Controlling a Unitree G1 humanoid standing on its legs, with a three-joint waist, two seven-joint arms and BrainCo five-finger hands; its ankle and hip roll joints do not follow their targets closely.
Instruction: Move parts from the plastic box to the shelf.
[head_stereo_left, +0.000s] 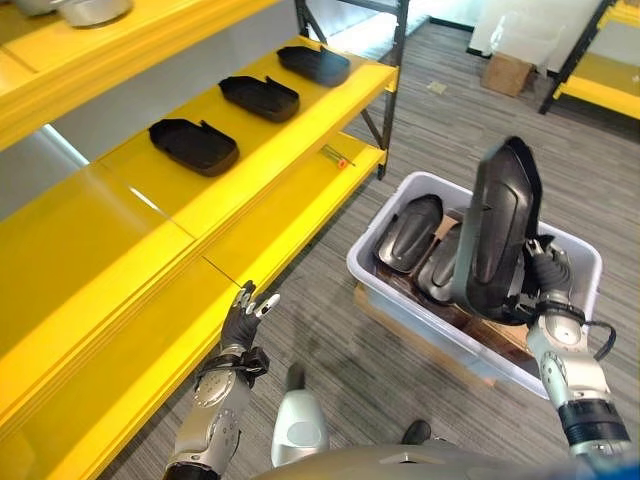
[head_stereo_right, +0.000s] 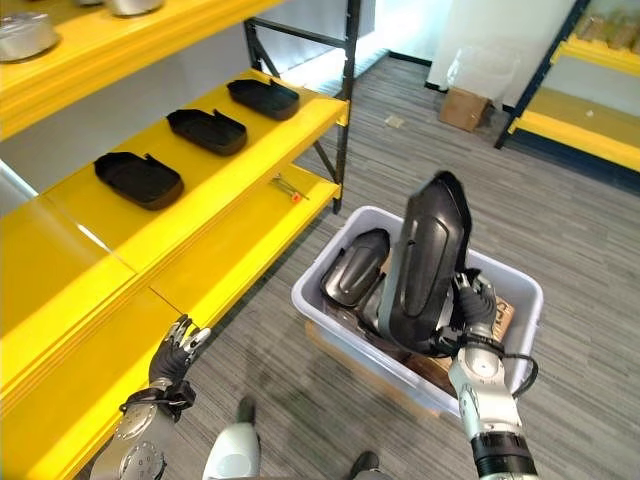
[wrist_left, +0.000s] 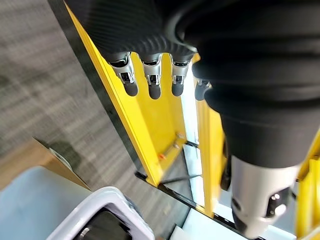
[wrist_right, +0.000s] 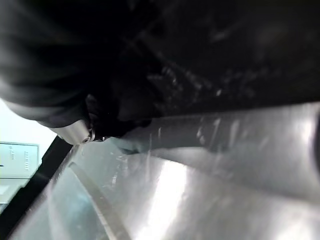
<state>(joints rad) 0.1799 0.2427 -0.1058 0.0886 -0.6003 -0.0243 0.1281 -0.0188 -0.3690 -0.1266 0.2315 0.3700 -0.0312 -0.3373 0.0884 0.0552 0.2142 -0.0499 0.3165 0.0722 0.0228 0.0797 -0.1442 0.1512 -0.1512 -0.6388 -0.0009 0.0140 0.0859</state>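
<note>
My right hand (head_stereo_left: 546, 276) is shut on a long black moulded part (head_stereo_left: 500, 228), held upright above the white plastic box (head_stereo_left: 366, 277). That part's dark surface (wrist_right: 225, 60) lies close against the palm in the right wrist view. More black parts (head_stereo_left: 408, 232) lie inside the box. Three flat black parts (head_stereo_left: 193, 145) rest in a row on the middle yellow shelf (head_stereo_left: 290, 135). My left hand (head_stereo_left: 243, 318) hangs open beside the lower shelf's front edge, its fingers (wrist_left: 150, 85) straight and holding nothing.
The box rests on a cardboard box (head_stereo_left: 400, 335) on the grey floor. A small red-tipped item (head_stereo_left: 338, 157) lies on the lower shelf. Round metal parts stand on the top shelf. A cardboard box (head_stereo_left: 507, 72) and another yellow rack (head_stereo_left: 600, 92) stand far right.
</note>
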